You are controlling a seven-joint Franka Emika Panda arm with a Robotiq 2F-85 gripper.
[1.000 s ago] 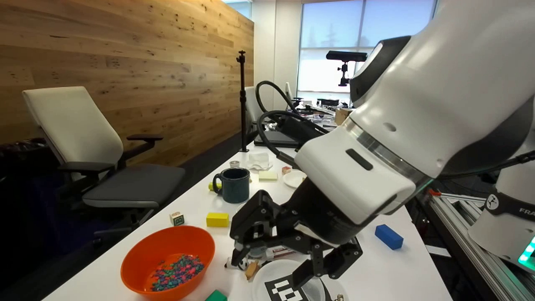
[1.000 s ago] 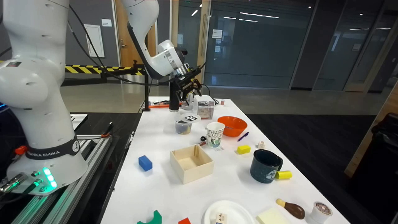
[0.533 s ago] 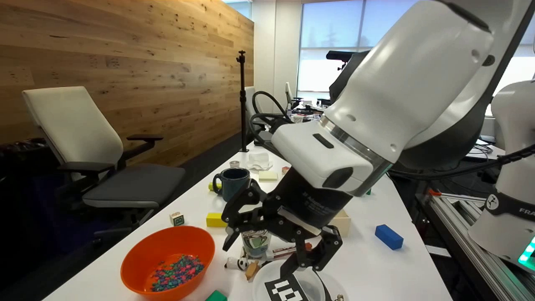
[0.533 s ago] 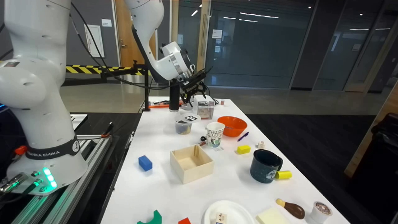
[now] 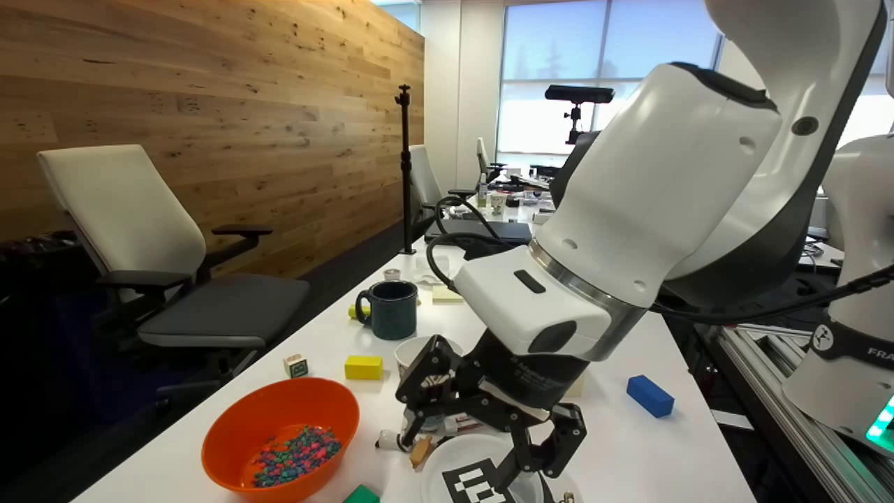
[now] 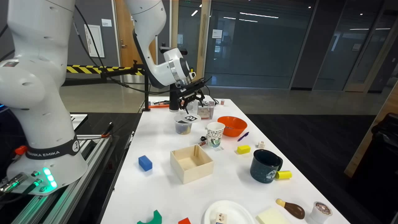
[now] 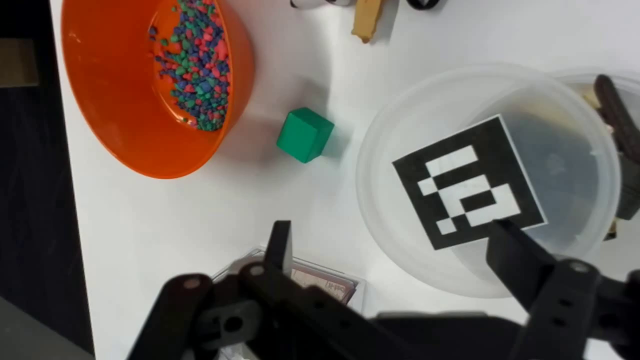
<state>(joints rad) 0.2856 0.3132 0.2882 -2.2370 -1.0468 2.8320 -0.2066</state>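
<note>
One arm (image 5: 649, 188) slants downward, fingers (image 7: 515, 260) spread near the lid (image 7: 475, 180).

Clear lid (image 7: 482, 182) partly behind end effector (image 7: 392, 237) in wrist view

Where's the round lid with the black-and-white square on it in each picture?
In an exterior view: plastic lid at the bottom edge, just right of the middle, partly behind the pincer; orange bowl to its left.
In an exterior view: plastic lid near the middle, slightly left; orange bowl to its right.
In the wrist view: plastic lid right of the middle; orange bowl at top left.
Shared landmark: the orange bowl.
</note>
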